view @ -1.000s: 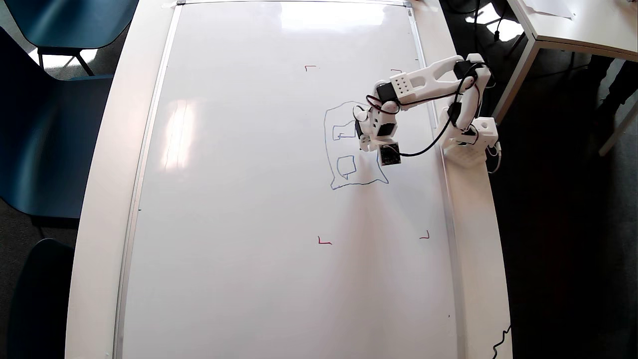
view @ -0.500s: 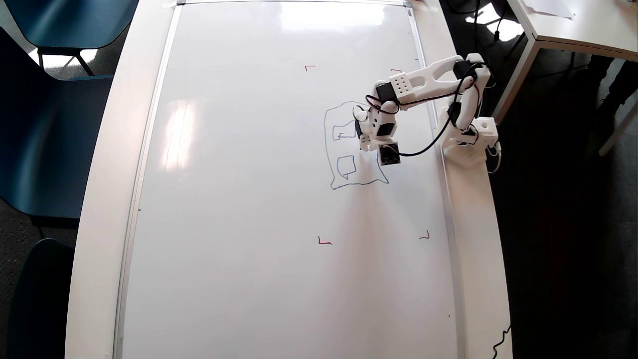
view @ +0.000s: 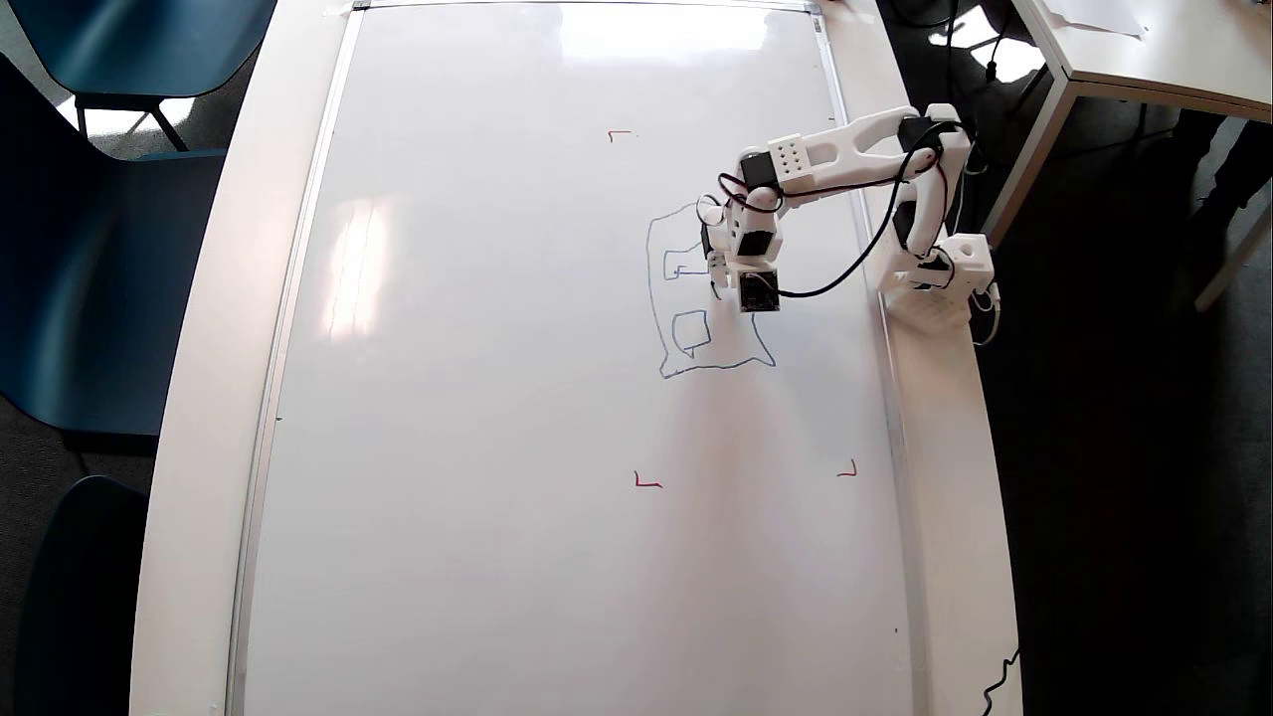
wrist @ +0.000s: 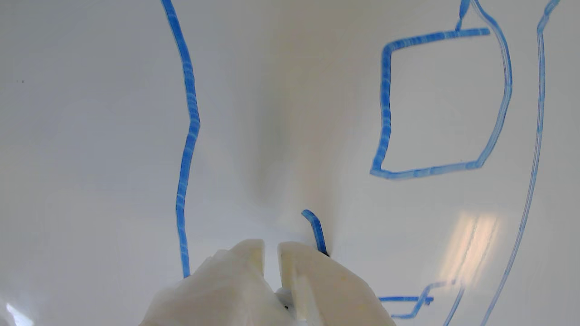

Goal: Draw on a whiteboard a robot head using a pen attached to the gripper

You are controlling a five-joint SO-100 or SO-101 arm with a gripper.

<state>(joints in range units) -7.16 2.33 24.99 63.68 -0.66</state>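
The board (view: 497, 398) lies flat on the table, so the arm can reach over it from its base at the right edge in the overhead view and press downward. The gripper (view: 718, 283) hangs over the right half of the board, right above the drawing, and this is sensible, because a pen fixed to it can only mark when the claw is close to the surface.

In the wrist view the gripper (wrist: 271, 251) shows two pale fingers (wrist: 226, 280) with only a thin slit between them, so the jaws stand almost closed. They grip nothing in that slit. The pen itself is hard to see; only a small dark tip (wrist: 325, 253) appears beside the right finger, touching the board at the lower end of a short fresh blue stroke (so I judge that it is drawing now).

The head (view: 708, 293) is a thin blue wobbly outline, roughly square, between the red corner marks (view: 646, 481) of the board. Inside it I see one closed small square (wrist: 435, 104) and, in the overhead view, a second shape (view: 686, 267) partly hidden under the arm. The lines are uneven and the bottom corners are pointed. The outline seems closed at the bottom, but its top right part is covered by the arm, so the drawing looks well advanced though some inner details probably remain.
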